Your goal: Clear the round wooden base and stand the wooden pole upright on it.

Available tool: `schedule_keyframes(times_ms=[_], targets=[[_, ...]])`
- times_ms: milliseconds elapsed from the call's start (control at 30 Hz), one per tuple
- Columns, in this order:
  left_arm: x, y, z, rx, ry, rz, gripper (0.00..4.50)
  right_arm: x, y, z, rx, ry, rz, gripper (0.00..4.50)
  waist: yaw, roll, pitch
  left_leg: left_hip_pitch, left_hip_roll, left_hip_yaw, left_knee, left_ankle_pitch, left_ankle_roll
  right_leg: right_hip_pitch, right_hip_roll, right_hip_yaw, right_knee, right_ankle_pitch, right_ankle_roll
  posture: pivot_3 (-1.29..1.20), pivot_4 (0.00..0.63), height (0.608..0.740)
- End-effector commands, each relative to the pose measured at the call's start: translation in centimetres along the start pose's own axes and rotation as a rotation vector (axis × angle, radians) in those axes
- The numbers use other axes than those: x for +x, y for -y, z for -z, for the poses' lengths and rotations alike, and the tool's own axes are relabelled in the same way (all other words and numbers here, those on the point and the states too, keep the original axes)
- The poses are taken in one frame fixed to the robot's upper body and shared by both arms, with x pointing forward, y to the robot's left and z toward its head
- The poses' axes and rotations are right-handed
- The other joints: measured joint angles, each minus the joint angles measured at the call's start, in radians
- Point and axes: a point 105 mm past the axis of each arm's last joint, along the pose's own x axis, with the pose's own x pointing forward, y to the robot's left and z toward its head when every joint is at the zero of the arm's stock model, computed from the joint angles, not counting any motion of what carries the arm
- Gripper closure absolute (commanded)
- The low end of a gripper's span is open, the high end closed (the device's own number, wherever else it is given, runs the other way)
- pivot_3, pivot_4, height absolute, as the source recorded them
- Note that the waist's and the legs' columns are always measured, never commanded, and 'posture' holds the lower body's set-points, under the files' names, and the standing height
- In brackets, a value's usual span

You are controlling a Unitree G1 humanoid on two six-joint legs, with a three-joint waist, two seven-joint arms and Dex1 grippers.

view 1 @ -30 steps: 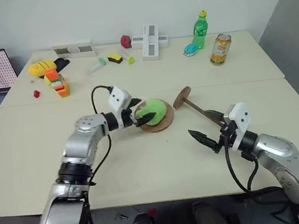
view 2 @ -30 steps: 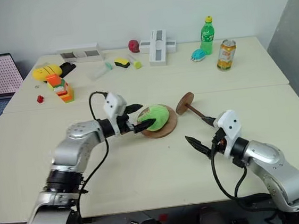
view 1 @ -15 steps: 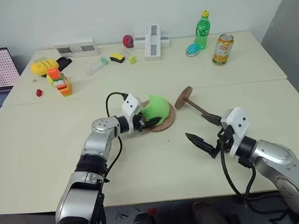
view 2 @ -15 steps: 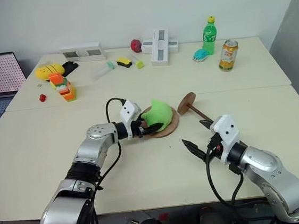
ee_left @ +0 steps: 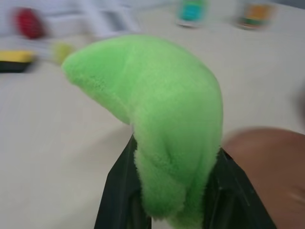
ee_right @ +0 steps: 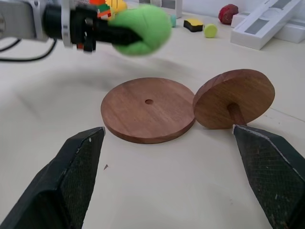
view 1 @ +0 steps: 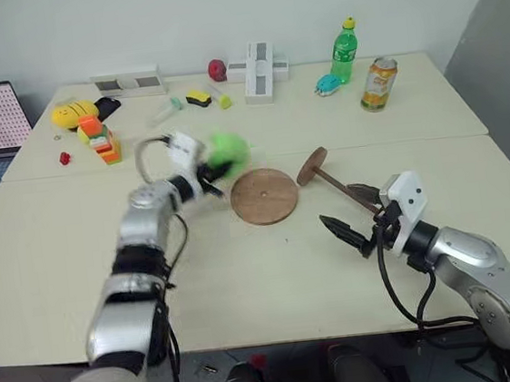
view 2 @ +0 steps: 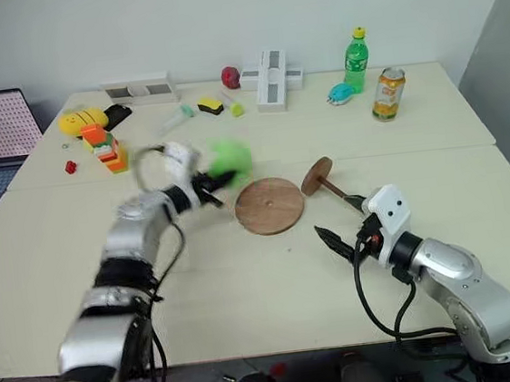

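One round wooden base (view 1: 264,195) sits bare on the tabletop (view 1: 245,274), its centre hole showing. One wooden pole (view 1: 331,179) lies tipped over just to its right, disc end nearest the base. Left hand (view 1: 212,170) is pinching one green plush toy (view 1: 230,151), held up off the tabletop left of the base. Right hand (view 1: 351,215) is spread wide, near the pole's thin end. At the back: one green bottle (view 1: 341,51) and one can (view 1: 376,83), labels too small to read.

Left arm: reaching forward, its gripper (view 1: 219,166) holding level with jaws clamping a soft green plush lump (view 1: 230,152).
Right arm: bending low, its gripper (view 1: 360,220) hovering with jaws spreading wide, gripping nothing.
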Motion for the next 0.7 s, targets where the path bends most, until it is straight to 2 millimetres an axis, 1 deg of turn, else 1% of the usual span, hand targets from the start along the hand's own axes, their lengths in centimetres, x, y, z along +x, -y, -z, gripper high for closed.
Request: schedule_keyframes(times_ms=[33,67,167,267,333,433,467,500,567,600,633,700], targets=[[-0.3,-3.4,-0.1,-0.113,0.042,-0.223,3.4,0.3,0.3,-1.4,-0.029,0.059,0.001,0.0,0.004,0.0,0.0,0.0,0.0,0.0,0.0,0.0,0.0,0.0,0.0,0.0,0.0,0.0,0.0,0.0,0.15,0.74],[-0.4,-4.0,0.0,-0.146,0.049,-0.267,3.4,0.3,0.4,-1.5,-0.03,0.061,0.001,0.0,0.004,0.0,0.0,0.0,0.0,0.0,0.0,0.002,-0.003,0.0,-0.001,-0.001,-0.001,0.0,0.0,0.0,0.15,0.74],[-0.5,-4.8,0.3,-0.21,0.064,-0.332,2.85,0.4,0.5,-1.6,-0.035,0.062,0.003,0.0,0.006,-0.001,0.0,-0.001,-0.001,0.0,0.0,0.002,-0.003,0.0,-0.001,-0.001,-0.001,0.0,0.0,0.0,0.15,0.74],[-0.4,-4.8,0.1,-0.215,0.08,-0.335,2.19,0.4,0.8,-1.7,-0.037,0.063,0.009,0.0,0.006,-0.001,0.0,-0.005,-0.001,-0.002,0.001,0.002,-0.004,-0.002,-0.001,-0.002,-0.001,0.0,0.0,0.0,0.15,0.74],[-0.3,-4.7,-0.2,-0.204,0.088,-0.328,1.88,0.3,0.9,-1.8,-0.037,0.063,0.014,0.0,0.005,-0.001,0.0,-0.007,-0.001,-0.002,0.002,0.002,-0.004,-0.004,-0.001,-0.003,0.0,0.0,0.0,0.0,0.15,0.74],[-0.7,-5.2,-0.6,-0.202,0.106,-0.336,1.18,0.3,0.8,-1.8,-0.035,0.062,0.015,0.0,0.004,-0.001,0.0,-0.007,-0.001,-0.002,0.003,0.002,-0.004,-0.004,-0.001,-0.003,0.0,0.0,0.0,0.0,0.15,0.74],[-0.8,-5.4,-0.7,-0.202,0.11,-0.338,1.06,0.3,0.8,-1.8,-0.034,0.062,0.014,0.0,0.004,-0.001,0.0,-0.007,-0.001,-0.002,0.003,0.002,-0.004,-0.004,-0.001,-0.003,0.0,0.0,0.0,0.0,0.15,0.74],[-0.9,-5.6,-0.7,-0.201,0.113,-0.341,0.81,0.4,0.7,-1.8,-0.032,0.062,0.014,0.0,0.004,-0.001,0.0,-0.007,-0.001,-0.002,0.003,0.002,-0.004,-0.004,-0.001,-0.003,0.0,0.0,0.0,0.0,0.15,0.74],[-1.1,-5.8,-0.8,-0.2,0.116,-0.344,0.47,0.4,0.7,-1.8,-0.031,0.063,0.012,0.0,0.001,-0.001,0.0,-0.007,-0.001,-0.002,0.003,0.002,-0.004,-0.004,-0.001,-0.003,0.0,0.0,0.0,0.0,0.15,0.74],[-1.1,-5.8,-0.8,-0.2,0.116,-0.344,0.18,0.4,0.7,-1.8,-0.03,0.063,0.012,0.0,0.0,-0.001,0.0,-0.007,-0.001,-0.002,0.003,0.002,-0.004,-0.004,-0.001,-0.003,0.001,0.0,0.0,0.0,0.15,0.74],[-1.1,-5.9,-0.8,-0.2,0.117,-0.344,0.04,0.4,0.7,-1.8,-0.03,0.063,0.011,0.0,0.0,-0.001,0.0,-0.007,-0.001,-0.002,0.003,0.002,-0.004,-0.004,-0.001,-0.003,0.001,0.0,0.0,0.0,0.15,0.74],[-1.3,-6.1,-0.9,-0.198,0.122,-0.35,0.04,0.5,0.7,-1.8,-0.03,0.063,0.007,0.0,-0.001,-0.001,0.0,-0.007,-0.001,-0.003,0.003,0.002,-0.004,-0.004,-0.001,-0.003,0.001,0.0,0.0,0.0,0.15,0.74]])
